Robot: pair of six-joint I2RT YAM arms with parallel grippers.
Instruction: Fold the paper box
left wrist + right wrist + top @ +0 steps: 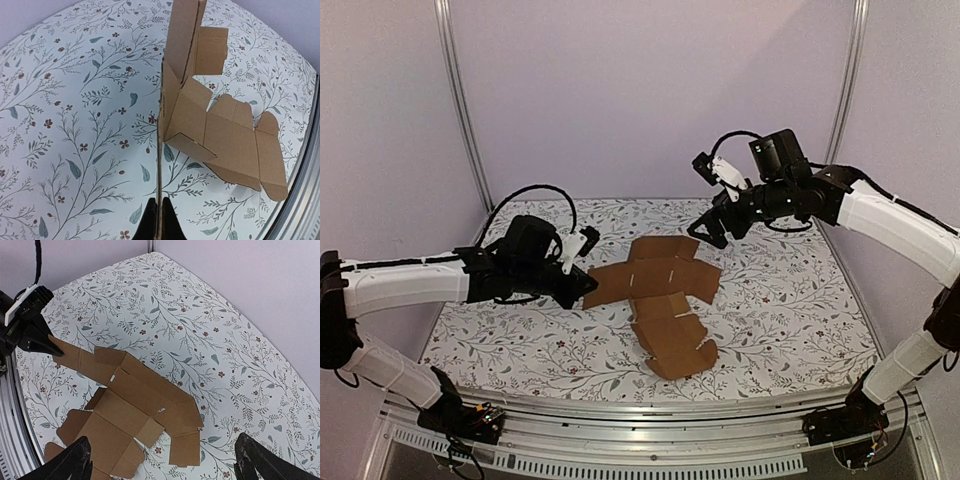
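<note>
At the near edge, the aluminium rail (650, 415) carries both arm bases. Just beyond it, the floral-patterned worktop (800, 310) bears the paper box (658, 300). The box lies near the centre as a mostly flat, cross-shaped sheet of plain brown cardboard. Its nearest panel, with the tab cut-outs, points toward the rail. The creased middle panels stand slightly raised.

The left gripper (588, 288) is clenched on the left flap of the paper box. In the left wrist view, the cardboard edge runs straight between the closed fingers (170, 227). The right wrist view shows this gripper pinching the flap's corner. The hold most likely serves to raise the flap for folding. The pinched flap is lifted clear of the worktop.

The right gripper (712, 232) hovers above the far right part of the sheet, apart from it. Its jaws are spread wide and hold nothing. The right wrist view shows both fingers (75, 460) at the lower corners, with the cardboard below them. This released stance suits an approach to a panel or flap. Only one wall of the box is raised so far, so the folding is judged to be at an early stage.

Behind the worktop stands the plain rear wall (650, 100).
</note>
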